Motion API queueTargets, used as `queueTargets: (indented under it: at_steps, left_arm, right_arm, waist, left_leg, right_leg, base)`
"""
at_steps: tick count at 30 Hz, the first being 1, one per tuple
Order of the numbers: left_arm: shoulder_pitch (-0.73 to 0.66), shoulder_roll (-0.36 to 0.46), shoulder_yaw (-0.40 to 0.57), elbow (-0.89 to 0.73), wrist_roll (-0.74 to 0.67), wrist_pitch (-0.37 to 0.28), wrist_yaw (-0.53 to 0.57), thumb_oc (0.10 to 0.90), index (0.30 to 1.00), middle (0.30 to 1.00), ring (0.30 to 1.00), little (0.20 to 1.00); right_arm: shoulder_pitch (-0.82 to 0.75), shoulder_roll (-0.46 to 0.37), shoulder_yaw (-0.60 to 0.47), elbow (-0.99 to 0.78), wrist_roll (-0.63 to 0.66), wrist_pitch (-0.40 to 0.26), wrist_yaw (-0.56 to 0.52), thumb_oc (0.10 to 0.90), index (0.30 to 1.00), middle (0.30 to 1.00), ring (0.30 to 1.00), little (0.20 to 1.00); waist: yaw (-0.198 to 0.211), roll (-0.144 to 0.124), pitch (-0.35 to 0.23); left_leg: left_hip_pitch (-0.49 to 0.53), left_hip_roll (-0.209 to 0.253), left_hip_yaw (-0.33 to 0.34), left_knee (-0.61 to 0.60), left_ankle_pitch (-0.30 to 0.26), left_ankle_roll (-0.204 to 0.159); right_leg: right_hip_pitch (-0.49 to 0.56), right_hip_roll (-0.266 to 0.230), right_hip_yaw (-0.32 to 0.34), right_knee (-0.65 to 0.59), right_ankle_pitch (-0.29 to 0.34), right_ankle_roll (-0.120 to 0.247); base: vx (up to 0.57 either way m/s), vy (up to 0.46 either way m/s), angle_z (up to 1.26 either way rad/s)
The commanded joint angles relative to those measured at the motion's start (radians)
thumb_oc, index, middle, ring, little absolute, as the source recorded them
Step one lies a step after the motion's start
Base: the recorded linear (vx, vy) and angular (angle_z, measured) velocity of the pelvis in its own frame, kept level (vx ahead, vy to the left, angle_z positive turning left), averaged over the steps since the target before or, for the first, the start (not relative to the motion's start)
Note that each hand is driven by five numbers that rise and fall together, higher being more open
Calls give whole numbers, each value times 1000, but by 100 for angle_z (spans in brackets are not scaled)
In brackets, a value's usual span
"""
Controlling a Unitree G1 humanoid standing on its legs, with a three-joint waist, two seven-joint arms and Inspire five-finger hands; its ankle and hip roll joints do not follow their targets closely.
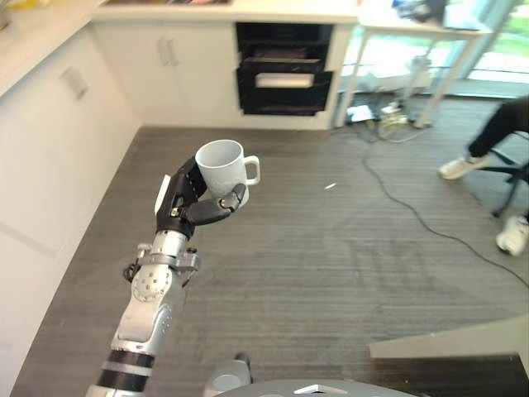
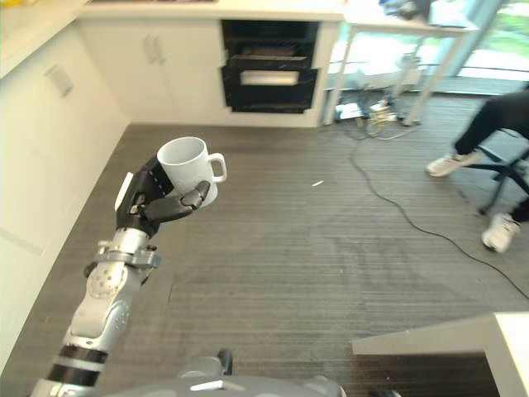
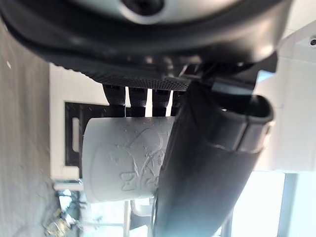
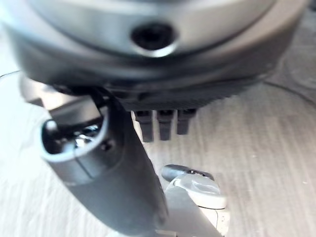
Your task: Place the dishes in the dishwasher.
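My left hand (image 1: 192, 205) is raised over the wooden floor, shut on a white mug (image 1: 221, 166). The mug stands upright with its mouth open upward and its handle toward the right. In the left wrist view my thumb (image 3: 207, 173) lies across the embossed side of the mug (image 3: 123, 158), and the fingers wrap its far side. The dishwasher (image 1: 283, 70) is a dark opening in the white cabinets at the back, its racks showing, well beyond the mug. My right hand (image 4: 113, 182) hangs over the floor, fingers relaxed, holding nothing.
White cabinets (image 1: 50, 124) run along the left wall. A white table (image 1: 421, 25) stands back right, with cables (image 1: 388, 116) trailing across the floor. A seated person's legs and white shoes (image 1: 463, 165) are at the right. A pale surface's corner (image 1: 446, 339) juts in lower right.
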Motion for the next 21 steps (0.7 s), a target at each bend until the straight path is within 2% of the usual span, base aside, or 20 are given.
queueTargets:
  at_steps: [1, 4, 5, 6, 13, 15, 21]
  left_arm:
    - [-104, 53, 1, -151, 64, -114, 11, 400, 300, 300, 300, 300]
    - [-118, 59, -10, -146, 96, -116, 26, 400, 300, 300, 300, 300]
    - [-106, 65, -4, -143, 121, -122, 34, 400, 300, 300, 300, 300]
    - [-98, 66, 0, -137, 123, -119, 38, 400, 300, 300, 300, 300]
    - [-34, 85, 31, -138, 203, -114, 78, 400, 300, 300, 300, 300]
    - [-11, 81, 51, -136, 233, -122, 105, 400, 300, 300, 300, 300]
    - [19, 70, 62, -129, 262, -114, 121, 400, 300, 300, 300, 300]
  right_arm:
    - [-68, 33, 48, -14, 83, -40, -6, 800, 900, 900, 900, 900]
    - [-78, 39, 78, -38, 81, -48, -9, 800, 900, 900, 900, 900]
    - [-87, 46, 106, -45, 70, -53, -12, 800, 900, 900, 900, 900]
    - [-93, 48, 114, -41, 66, -51, -11, 800, 900, 900, 900, 900]
    - [-87, 62, 162, -59, 38, -53, -5, 800, 900, 900, 900, 900]
    - [-84, 60, 196, -77, 7, -56, -2, 800, 900, 900, 900, 900]
    - [-77, 45, 225, -77, -40, -55, 1, 800, 900, 900, 900, 900]
  waist:
    - [-15, -38, 1]
    - [-12, -58, 5]
    - [3, -76, -8]
    - [8, -78, -17]
    - [15, -84, -64]
    - [12, -88, -78]
    - [9, -84, -99]
  left_leg:
    - [69, -15, -32, -47, -50, -88]
    - [57, -39, -71, -37, -43, -83]
    - [54, -45, -79, -40, -45, -87]
    - [54, -41, -78, -45, -44, -89]
    - [89, -15, -59, -80, -46, -97]
    - [103, -7, -34, -91, -37, -99]
    - [134, 14, -22, -124, -27, -110]
  right_leg:
    - [-70, -8, -20, 38, 32, 7]
    - [-53, 6, -19, 8, 35, 1]
    - [-1, 12, -35, -61, 41, -3]
    - [11, 15, -36, -82, 42, 1]
    - [58, 32, -15, -183, 63, -1]
    - [68, 34, 4, -220, 83, 0]
    - [91, 47, 9, -254, 79, -5]
  base:
    - [49, 57, 162]
    - [31, -32, 147]
    - [68, -126, 100]
    - [93, -138, 50]
    - [97, -49, -17]
    - [43, -48, -30]
    - [47, -42, -22]
